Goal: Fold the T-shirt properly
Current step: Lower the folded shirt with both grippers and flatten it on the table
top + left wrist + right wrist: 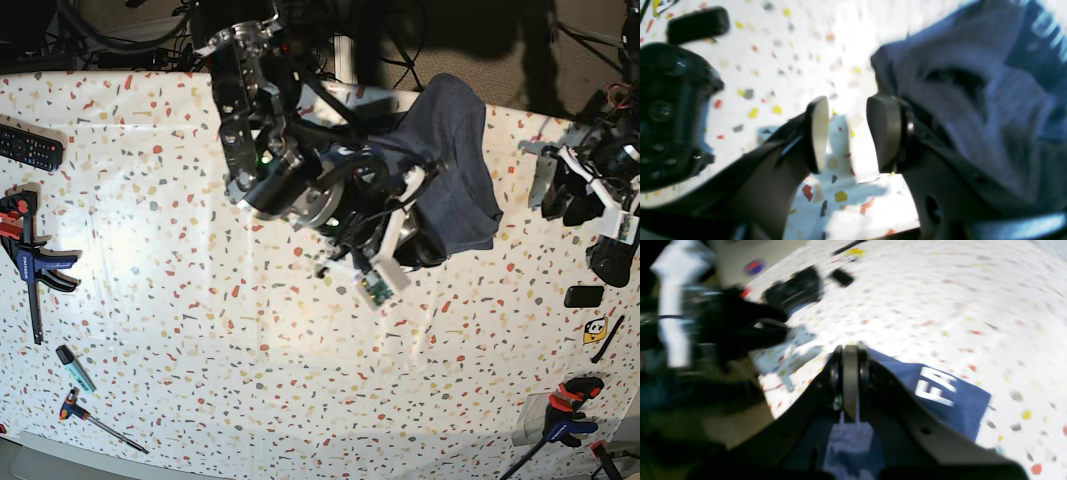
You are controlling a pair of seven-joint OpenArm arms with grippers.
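The dark navy T-shirt is bunched up and lying on the speckled table at the back centre-right. My right gripper is shut and empty above it. In the right wrist view the fingers are pressed together above the blue cloth, which shows white lettering. My left gripper is at the table's right edge, apart from the shirt. In the left wrist view it is open and empty over the table, with the shirt lying just to its right.
A remote, a clamp, a marker and a screwdriver lie at the left. A small black block, a sticker and another clamp are at the right. A black device sits near my left gripper.
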